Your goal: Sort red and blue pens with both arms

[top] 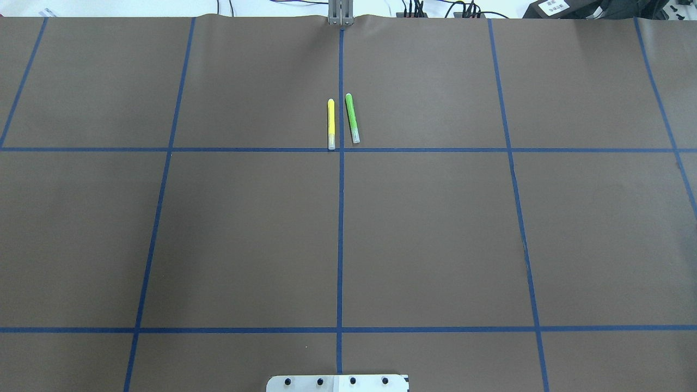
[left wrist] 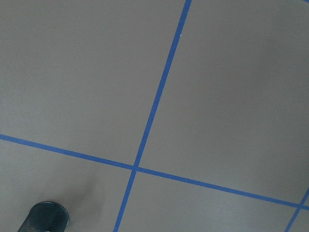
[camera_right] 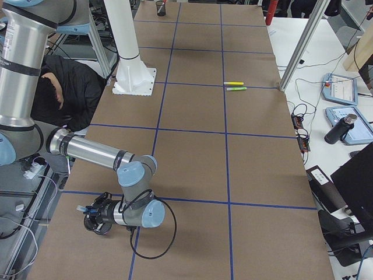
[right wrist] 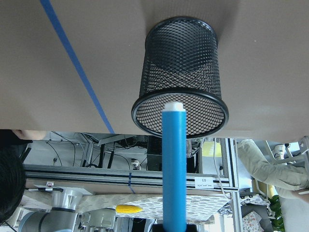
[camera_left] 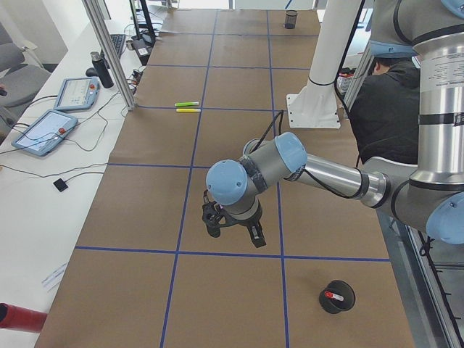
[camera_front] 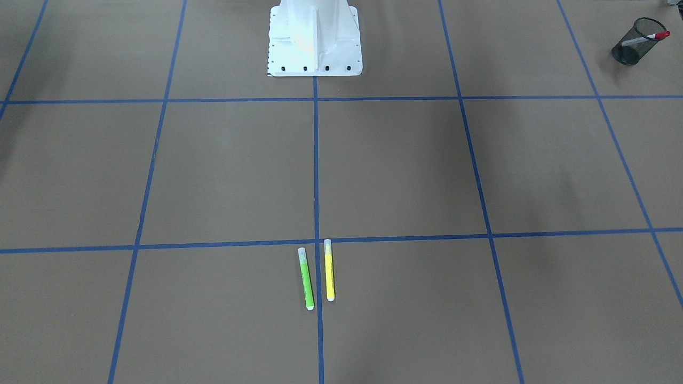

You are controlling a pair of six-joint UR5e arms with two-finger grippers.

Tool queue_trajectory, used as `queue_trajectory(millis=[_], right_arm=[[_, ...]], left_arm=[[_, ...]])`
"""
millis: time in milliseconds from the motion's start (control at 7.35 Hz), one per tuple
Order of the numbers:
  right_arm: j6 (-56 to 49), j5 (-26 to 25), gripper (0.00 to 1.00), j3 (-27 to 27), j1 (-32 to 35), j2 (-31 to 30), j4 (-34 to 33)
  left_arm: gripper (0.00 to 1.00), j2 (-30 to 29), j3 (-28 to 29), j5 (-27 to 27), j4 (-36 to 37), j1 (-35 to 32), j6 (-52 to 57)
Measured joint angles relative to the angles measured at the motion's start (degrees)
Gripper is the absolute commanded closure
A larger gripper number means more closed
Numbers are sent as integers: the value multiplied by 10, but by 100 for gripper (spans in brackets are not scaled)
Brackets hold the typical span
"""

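From the front, the red pen (camera_front: 653,36) leans in the left-side cup (camera_front: 629,49) at the corner of the bench (camera_front: 400,170) on the robot's left, so I judge it sorted. The green marker (camera_front: 306,278) and yellow marker (camera_front: 329,270) lie side by side by the centre line.

Overhead shows only those two markers and no arm.

From the left end, the left hand (camera_left: 233,230) hangs over bare bench, apart from the red pen's cup. It is spread wide.

From the right end, the right hand (camera_right: 92,217) sits low at the near corner.

The left wrist sees tape lines and a sliver of the left-side cup.

In the right wrist view (the one that matters) the right hand pinches the blue pen (right wrist: 174,164). Its long axis runs straight out from the hand, white end first, at the open mouth of the right-side cup (right wrist: 181,63). The tip overlaps the mouth's outline, but I cannot tell its height above the rim.
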Motion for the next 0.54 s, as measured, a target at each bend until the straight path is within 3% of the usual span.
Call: queue_trajectory(millis=[545], right_arm=[[3,15,100,-23,0,-3,-22]], left_arm=[[0,1,-11,-1,0,0,0]])
